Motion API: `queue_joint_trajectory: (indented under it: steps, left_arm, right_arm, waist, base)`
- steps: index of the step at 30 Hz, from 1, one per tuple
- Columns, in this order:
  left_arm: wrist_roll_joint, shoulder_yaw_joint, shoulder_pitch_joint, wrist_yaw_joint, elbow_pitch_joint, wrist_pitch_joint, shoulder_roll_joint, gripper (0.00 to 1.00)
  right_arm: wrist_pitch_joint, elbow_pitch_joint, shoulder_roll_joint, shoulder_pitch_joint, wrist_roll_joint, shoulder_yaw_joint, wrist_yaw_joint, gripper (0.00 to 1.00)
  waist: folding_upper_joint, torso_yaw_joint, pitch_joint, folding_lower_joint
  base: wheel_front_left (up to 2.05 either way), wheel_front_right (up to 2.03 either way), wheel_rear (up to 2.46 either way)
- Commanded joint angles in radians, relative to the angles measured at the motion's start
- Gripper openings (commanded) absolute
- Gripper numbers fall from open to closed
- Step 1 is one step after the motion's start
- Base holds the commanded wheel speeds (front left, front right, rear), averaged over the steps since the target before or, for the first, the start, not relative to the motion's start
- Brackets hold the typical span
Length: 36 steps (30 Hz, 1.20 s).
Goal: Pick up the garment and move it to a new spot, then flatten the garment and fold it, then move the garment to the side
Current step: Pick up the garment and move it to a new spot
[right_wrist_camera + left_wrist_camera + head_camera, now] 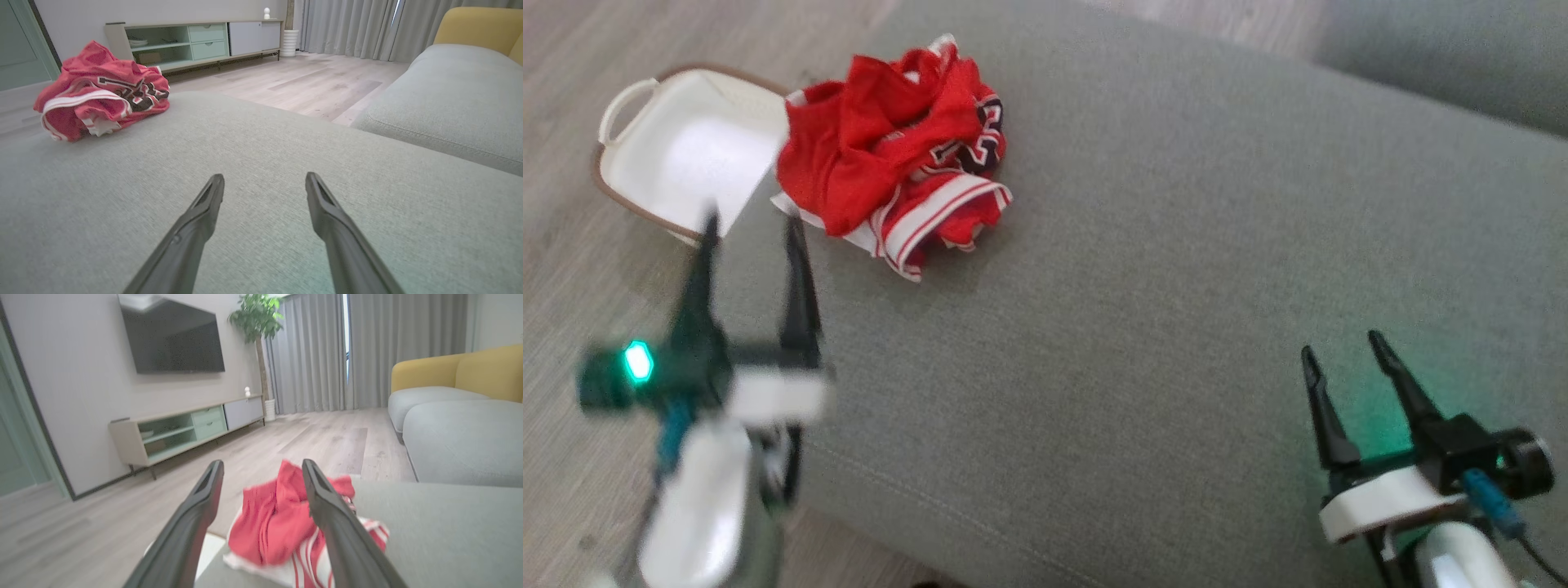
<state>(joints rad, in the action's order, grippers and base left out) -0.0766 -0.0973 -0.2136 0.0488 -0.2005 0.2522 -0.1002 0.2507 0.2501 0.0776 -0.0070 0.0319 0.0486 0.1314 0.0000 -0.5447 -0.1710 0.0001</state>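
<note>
Picking up comes first: crumpled red-and-white mesh jersey, far left on grey fabric cushion.
Left gripper, nearest, and right gripper gape empty; left must reach and pinch.

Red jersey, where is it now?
In the head view the red jersey lies crumpled at the upper left, on the grey cushion's edge beside the white basket, ahead of the left gripper.
</note>
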Motion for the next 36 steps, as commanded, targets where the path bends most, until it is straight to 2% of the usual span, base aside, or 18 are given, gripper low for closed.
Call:
queue_joint_trajectory:
  steps: [1, 7, 12, 16, 23, 28, 31, 33, 36]
  left_arm:
    - [0.009, 0.044, -0.121, -0.019, 0.005, 0.01, -0.045, 1.0]
    - [0.012, 0.08, -0.43, -0.055, -0.219, -0.012, -0.135, 1.0]
    - [-0.018, 0.103, -0.645, -0.078, -0.431, -0.131, -0.179, 1.0]
    - [-0.076, 0.128, -0.761, -0.121, -0.593, -0.208, -0.2, 1.0]
    - [-0.105, 0.139, -0.83, -0.143, -0.834, -0.263, -0.259, 1.0]
    - [-0.151, 0.144, -0.833, -0.165, -0.95, -0.299, -0.238, 1.0]
    - [-0.166, 0.142, -0.835, -0.171, -0.975, -0.3, -0.224, 1.0]
    - [-0.172, 0.134, -0.837, -0.174, -0.988, -0.283, -0.22, 0.0]
    - [-0.175, 0.121, -0.848, -0.177, -0.989, -0.229, -0.226, 0.0]
  right_arm:
    - [0.011, -0.042, 0.035, -0.036, 0.014, 0.021, -0.001, 1.0]
    - [0.011, -0.065, 0.119, -0.082, 0.02, 0.049, -0.001, 1.0]
    - [0.011, -0.088, 0.17, -0.114, 0.013, 0.06, -0.001, 1.0]
    - [0.011, -0.099, 0.188, -0.125, 0.004, 0.056, -0.001, 1.0]
    - [0.011, -0.123, 0.225, -0.137, -0.006, 0.05, -0.001, 1.0]
    - [0.011, -0.136, 0.235, -0.135, -0.008, 0.04, -0.001, 1.0]
    - [0.011, -0.14, 0.237, -0.136, -0.007, 0.035, -0.001, 1.0]
    - [0.011, -0.14, 0.236, -0.141, -0.006, 0.036, -0.001, 1.0]
    - [0.011, -0.139, 0.231, -0.152, -0.006, 0.044, -0.001, 1.0]
  waist:
    - [0.0, 0.007, -0.074, -0.0001]
    - [0.0, 0.053, -0.186, -0.0001]
    - [0.0, 0.088, -0.262, -0.0001]
    - [0.0, 0.109, -0.31, -0.0001]
    - [0.0, 0.159, -0.367, -0.0001]
    - [0.0, 0.167, -0.392, -0.0001]
    - [0.0, 0.165, -0.4, -0.0001]
    - [0.0, 0.163, -0.405, -0.0001]
    - [0.0, 0.162, -0.4, -0.0001]
  base:
    - [0.0, 0.0, 0.0]
    - [0.0, 0.0, 0.0]
    - [0.0, 0.0, 0.0]
    - [0.0, 0.0, 0.0]
    - [0.0, 0.0, 0.0]
    - [0.0, 0.0, 0.0]
    - [0.0, 0.0, 0.0]
    - [0.0, 0.0, 0.0]
    - [0.0, 0.0, 0.0]
